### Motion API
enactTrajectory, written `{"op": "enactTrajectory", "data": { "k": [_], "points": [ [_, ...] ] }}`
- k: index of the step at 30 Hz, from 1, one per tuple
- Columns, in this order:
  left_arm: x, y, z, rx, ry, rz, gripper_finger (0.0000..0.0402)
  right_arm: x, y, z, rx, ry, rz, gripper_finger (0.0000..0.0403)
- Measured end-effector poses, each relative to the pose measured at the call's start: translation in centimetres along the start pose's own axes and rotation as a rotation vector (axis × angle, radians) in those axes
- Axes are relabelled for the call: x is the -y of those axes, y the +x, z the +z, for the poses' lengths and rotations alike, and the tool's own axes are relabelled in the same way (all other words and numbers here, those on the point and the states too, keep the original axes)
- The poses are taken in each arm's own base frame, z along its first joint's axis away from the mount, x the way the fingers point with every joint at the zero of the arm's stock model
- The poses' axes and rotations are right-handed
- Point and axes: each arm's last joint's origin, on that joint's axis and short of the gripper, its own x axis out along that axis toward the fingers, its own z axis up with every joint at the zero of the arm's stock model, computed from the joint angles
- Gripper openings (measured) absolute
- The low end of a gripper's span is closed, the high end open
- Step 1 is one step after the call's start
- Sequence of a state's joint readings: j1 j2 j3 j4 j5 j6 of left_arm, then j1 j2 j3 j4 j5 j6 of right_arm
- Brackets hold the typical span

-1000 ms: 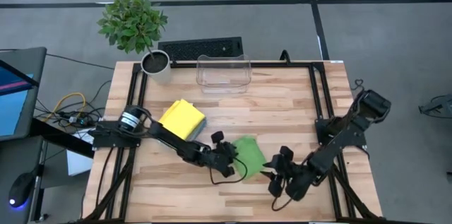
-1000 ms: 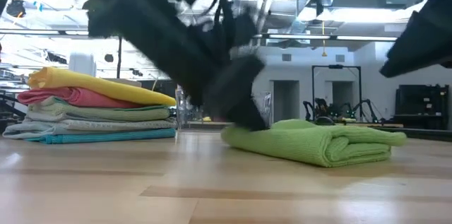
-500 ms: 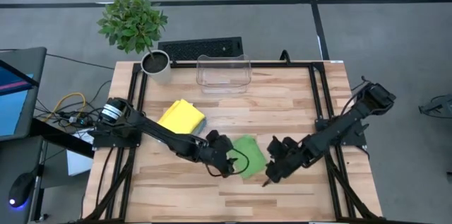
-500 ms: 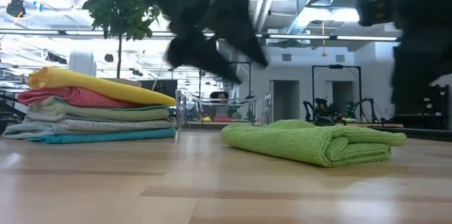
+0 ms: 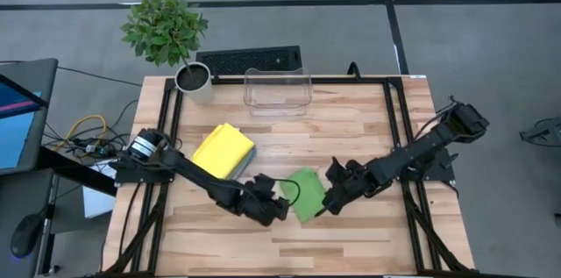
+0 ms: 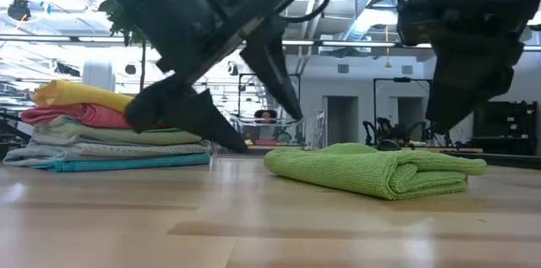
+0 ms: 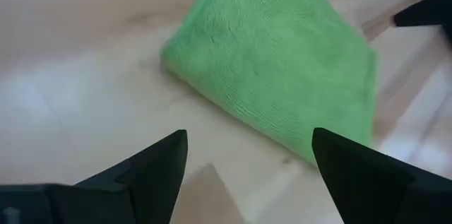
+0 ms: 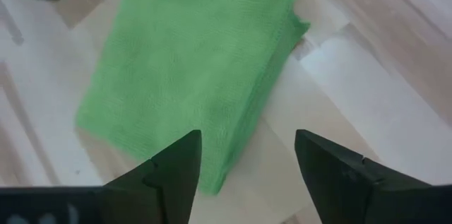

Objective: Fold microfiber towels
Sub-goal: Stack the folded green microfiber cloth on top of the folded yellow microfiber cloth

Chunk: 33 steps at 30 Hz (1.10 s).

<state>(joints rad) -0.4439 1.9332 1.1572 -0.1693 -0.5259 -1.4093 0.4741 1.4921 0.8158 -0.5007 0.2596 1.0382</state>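
The left arm hides part of the towel stack.

1. The high view looks straight down from above on the whole table and both arms.
2. The low view sits at table-top height, looking level across the wood into the room behind.
3. Each wrist view looks down closely past its own arm's fingers.
4. All four views share the folded green towel.

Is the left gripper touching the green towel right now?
Apart. The left wrist view shows bare table between the left gripper, its jaws open, and the green towel.
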Motion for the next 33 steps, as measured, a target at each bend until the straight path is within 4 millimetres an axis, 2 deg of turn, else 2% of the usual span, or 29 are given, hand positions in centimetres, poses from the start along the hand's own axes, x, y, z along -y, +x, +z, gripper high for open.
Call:
{"op": "enactTrajectory", "data": {
  "k": [3,15,22,26,33],
  "points": [
    [0.1,0.2,-0.4,0.016,-0.106,-0.010,0.0297,0.2,0.2,0.3,0.006,0.008,-0.003,0.0256],
    [0.0,3.4,-1.9,0.043,-0.242,-0.086,0.0297,0.6,0.6,2.2,0.093,-0.003,0.010,0.0256],
    [0.1,3.4,-2.1,0.089,-0.302,-0.103,0.0297,0.2,4.1,1.9,0.074,-0.021,-0.039,0.0256],
    [-0.1,4.0,-1.6,0.100,-0.321,-0.103,0.0297,-0.2,6.1,1.9,0.044,-0.024,0.004,0.0256],
    [-0.3,5.2,-0.9,0.091,-0.337,-0.101,0.0290,-0.5,7.2,2.2,0.067,-0.007,0.042,0.0256]
  ]
}}
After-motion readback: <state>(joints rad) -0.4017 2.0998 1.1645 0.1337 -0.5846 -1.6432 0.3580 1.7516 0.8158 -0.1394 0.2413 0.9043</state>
